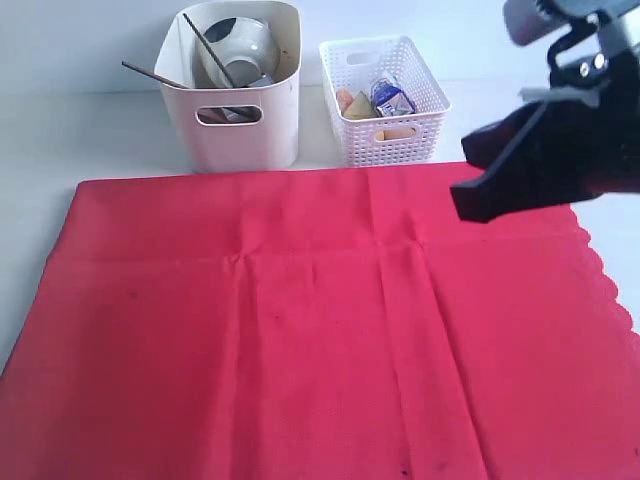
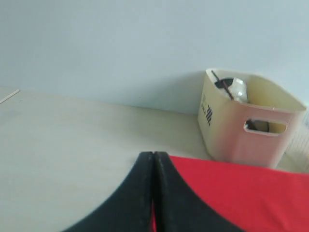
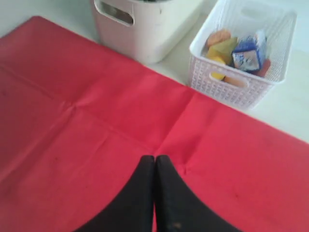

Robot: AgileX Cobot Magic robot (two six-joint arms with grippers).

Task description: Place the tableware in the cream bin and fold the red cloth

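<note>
The red cloth (image 1: 300, 340) lies spread flat over most of the table, with crease lines and a scalloped edge on the right. Behind it stands the cream bin (image 1: 235, 135), holding the pale green bowl (image 1: 245, 45) and the dark chopsticks (image 1: 155, 73), which stick out over its rim. My right gripper (image 1: 468, 205) hovers shut above the cloth's far right part, with nothing in it (image 3: 155, 158). My left gripper (image 2: 154, 155) is shut and raised by the cloth's (image 2: 241, 193) left far edge, facing the bin (image 2: 231, 130). It is outside the exterior view.
A white lattice basket (image 1: 385, 140) stands right of the bin, holding a blue-white milk carton (image 1: 392, 97) and food pieces. Bare pale table runs behind and left of the cloth. The basket (image 3: 227, 87) and the bin (image 3: 149, 29) are close behind the cloth's far edge.
</note>
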